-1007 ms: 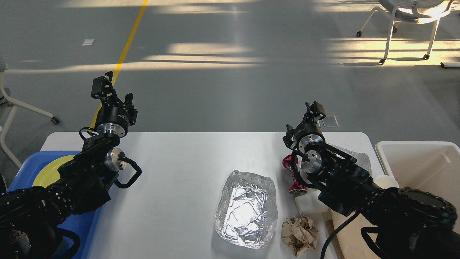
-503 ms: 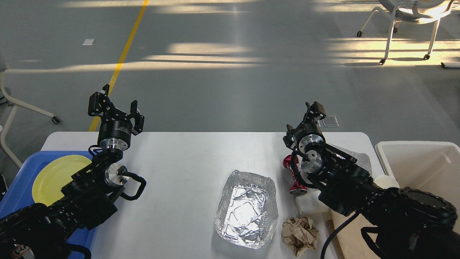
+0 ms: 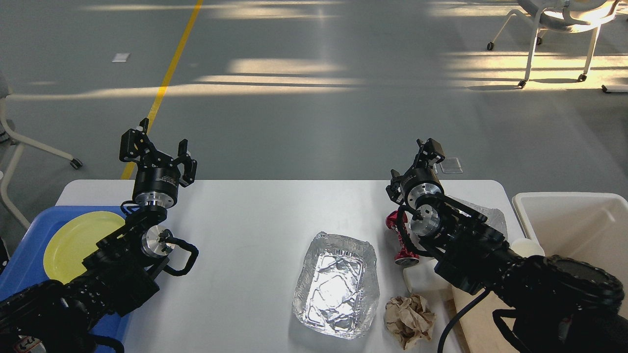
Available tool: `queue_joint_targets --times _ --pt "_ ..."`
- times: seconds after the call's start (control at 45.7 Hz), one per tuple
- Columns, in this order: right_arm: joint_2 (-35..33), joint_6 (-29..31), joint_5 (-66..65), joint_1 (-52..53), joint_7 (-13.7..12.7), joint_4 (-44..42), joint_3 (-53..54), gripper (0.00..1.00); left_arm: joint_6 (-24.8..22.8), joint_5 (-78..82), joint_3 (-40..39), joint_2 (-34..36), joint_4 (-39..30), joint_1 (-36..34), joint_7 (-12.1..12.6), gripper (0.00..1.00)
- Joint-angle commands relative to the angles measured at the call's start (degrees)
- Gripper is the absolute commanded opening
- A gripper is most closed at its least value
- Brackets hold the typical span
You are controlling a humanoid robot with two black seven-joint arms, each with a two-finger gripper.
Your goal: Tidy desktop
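The left gripper [image 3: 158, 152] is held almost still beyond the desk's back edge, jaws apart and empty; right gripper [image 3: 428, 149] jaws cannot be told. The bench [image 3: 245, 230] is still being tidied.

White desk [image 3: 245, 235], smooth and unpatterned. Blue tray [image 3: 29, 255] carrying a yellow-green plate [image 3: 73, 240]. Silver, crinkled foil container [image 3: 337, 287]. Tan crumpled paper ball [image 3: 408, 319]. Red and black can [image 3: 401, 238]. White bin [image 3: 579, 220]. Black arms with silver joints. Grey floor [image 3: 314, 117] crossed by a yellow line [image 3: 169, 73].
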Motion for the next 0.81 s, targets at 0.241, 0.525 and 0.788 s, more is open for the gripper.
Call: queue_joint_targets --times 0.241,0.525,0.788 --pt "0.0 0.0 0.1 0.0 0.0 0.0 0.0 1.0 -0.1 -0.1 0.0 0.0 0.0 0.1 0.0 0.97" --pt "0.0 0.0 0.0 0.0 0.0 0.0 -0.1 1.0 -0.1 -0.1 0.0 0.0 0.0 0.1 -0.1 0.97" --pt "0.0 0.0 0.0 0.0 0.0 -0.1 -0.1 1.0 -0.1 -0.1 0.0 0.0 0.0 0.1 0.0 0.97"
